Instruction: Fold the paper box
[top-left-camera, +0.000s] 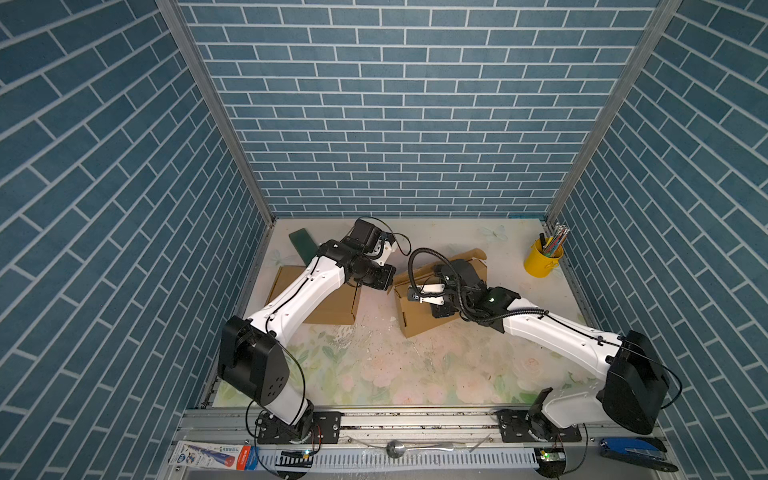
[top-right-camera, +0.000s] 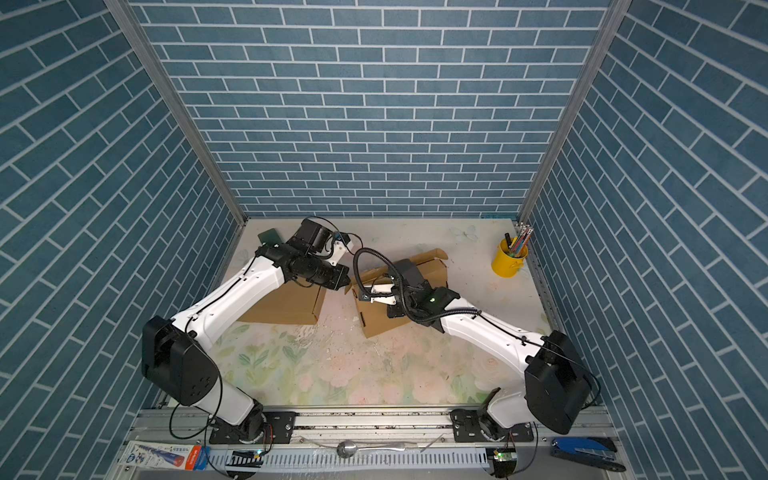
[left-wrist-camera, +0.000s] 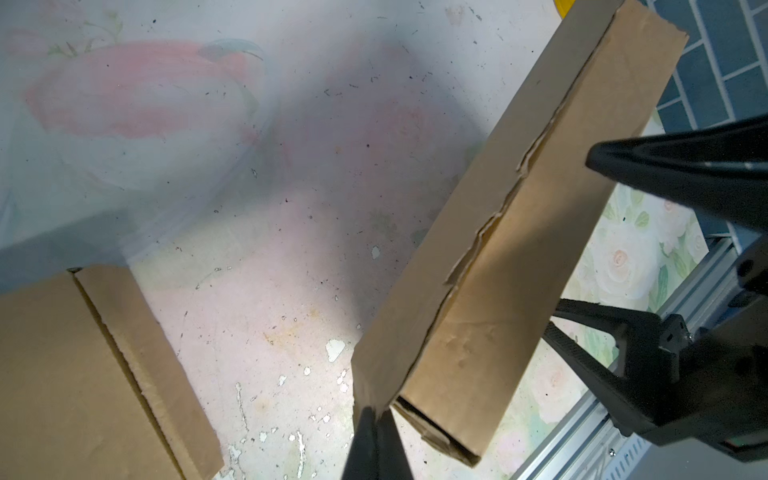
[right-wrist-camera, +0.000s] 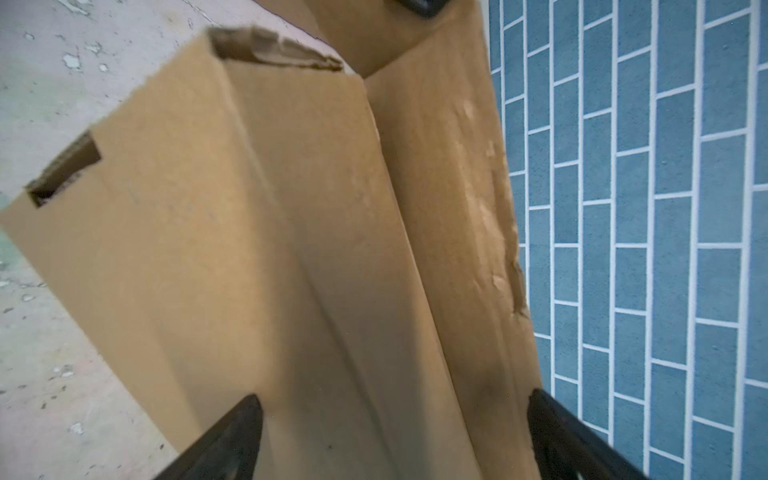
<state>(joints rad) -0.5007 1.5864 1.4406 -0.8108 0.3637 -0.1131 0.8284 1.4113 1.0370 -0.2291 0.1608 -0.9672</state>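
Paper box (top-left-camera: 419, 322) at centre of tabletop (top-left-camera: 395, 374), half-erected: left tool (left-wrist-camera: 376, 419) pinched shut on its flap, right tool (right-wrist-camera: 395, 397) spread wide astride a wall. Yellow cup (top-left-camera: 540, 264) (far right corner) holds pencils (top-left-camera: 555, 240).

The table (top-left-camera: 395, 374) was lit evenly from above; walls (top-left-camera: 83, 166) were bent at the edges (wide lens). Near cardboard (right-wrist-camera: 291, 249) was blurred in wrist views.

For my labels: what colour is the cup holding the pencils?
The cup is yellow, clearest in a top view.
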